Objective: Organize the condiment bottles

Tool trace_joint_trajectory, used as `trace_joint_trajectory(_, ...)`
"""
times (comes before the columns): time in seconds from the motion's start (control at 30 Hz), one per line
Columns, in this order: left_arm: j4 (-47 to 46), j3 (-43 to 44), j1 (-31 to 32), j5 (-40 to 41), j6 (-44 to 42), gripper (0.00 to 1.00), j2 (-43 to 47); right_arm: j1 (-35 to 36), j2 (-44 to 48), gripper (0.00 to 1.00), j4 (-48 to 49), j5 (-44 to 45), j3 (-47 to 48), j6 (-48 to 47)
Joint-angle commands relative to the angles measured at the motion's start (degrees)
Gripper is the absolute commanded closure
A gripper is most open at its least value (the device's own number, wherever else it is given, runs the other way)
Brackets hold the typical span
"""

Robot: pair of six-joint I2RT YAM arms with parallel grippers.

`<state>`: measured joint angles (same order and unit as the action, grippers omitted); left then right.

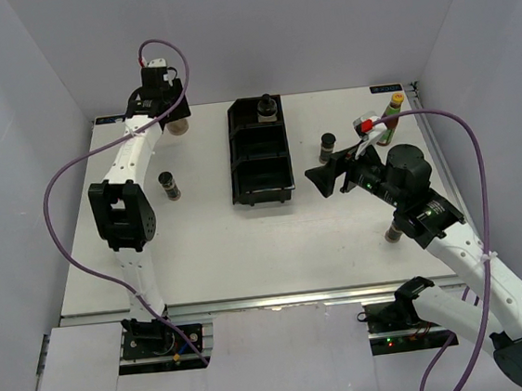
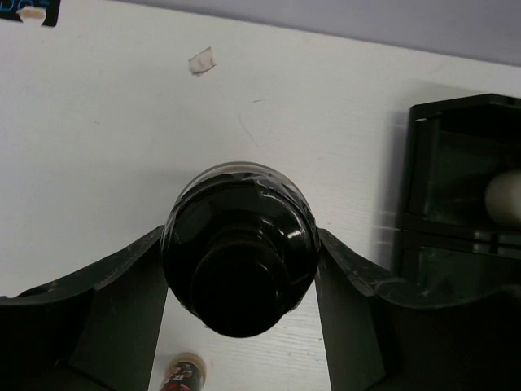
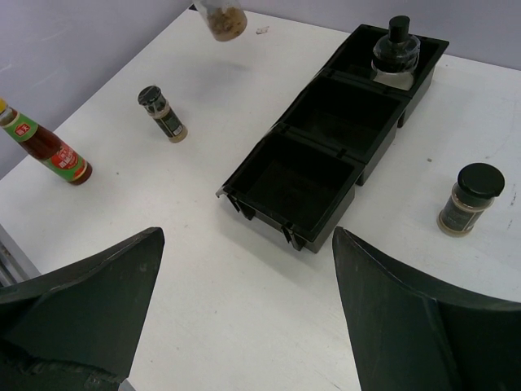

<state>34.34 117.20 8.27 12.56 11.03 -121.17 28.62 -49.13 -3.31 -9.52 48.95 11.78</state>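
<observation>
Top view: the tray point(image 1: 235, 161) sits mid-table with three compartments. Only the far one is filled, by the tray jar point(image 1: 269, 109). The left gripper point(image 1: 174, 119) is off the tray's far-left side, clamped on the tan jar point(image 1: 178, 127). The dark jar point(image 1: 170, 186) stands left of the tray, apart from it. The loose jar point(image 1: 327, 144) stands near the tray's right side. The far sauce bottle point(image 1: 392, 107) is well right of the tray, by the far right corner. The right gripper point(image 1: 318, 179) hovers right of the tray's near end, fingers spread, holding nothing.

Left wrist: both fingers press the tan jar's sides, cap toward the camera. The tray's far end is at the right of the view, so the jar is beside the tray, not over it. The dark jar peeks in at the bottom edge, mostly cut off.

Right wrist: the claw is wide apart and empty. The tray's middle and near compartments hold nothing. The tan jar is cropped at the top, left of the tray's far end. It looks off the table, but I cannot be sure. A sauce bottle, likely the second one, looks upright well left of the tray's near end.

Progress, my read: early. One of seven is in the tray and one is in hand but not placed. Three jars and both sauce bottles are left.
</observation>
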Motion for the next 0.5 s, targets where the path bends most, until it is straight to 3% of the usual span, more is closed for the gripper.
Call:
trace_joint_trajectory(0.0, -2.8, 5.3, 2.8, -3.8, 1.0, 1.00, 4.6, 0.0, 0.7, 0.10, 1.0, 0.6, 1.6, -0.5)
trace_joint_trajectory(0.27, -4.2, 14.2, 9.3, -7.1, 0.4, 1.00, -2.6, 0.0, 0.5, 0.10, 1.2, 1.3, 1.7, -0.7)
trace_joint_trajectory(0.47, -7.3, 14.6, 11.8, -6.5, 0.7, 1.00, -5.1, 0.0, 0.8, 0.10, 1.0, 1.6, 1.2, -0.9)
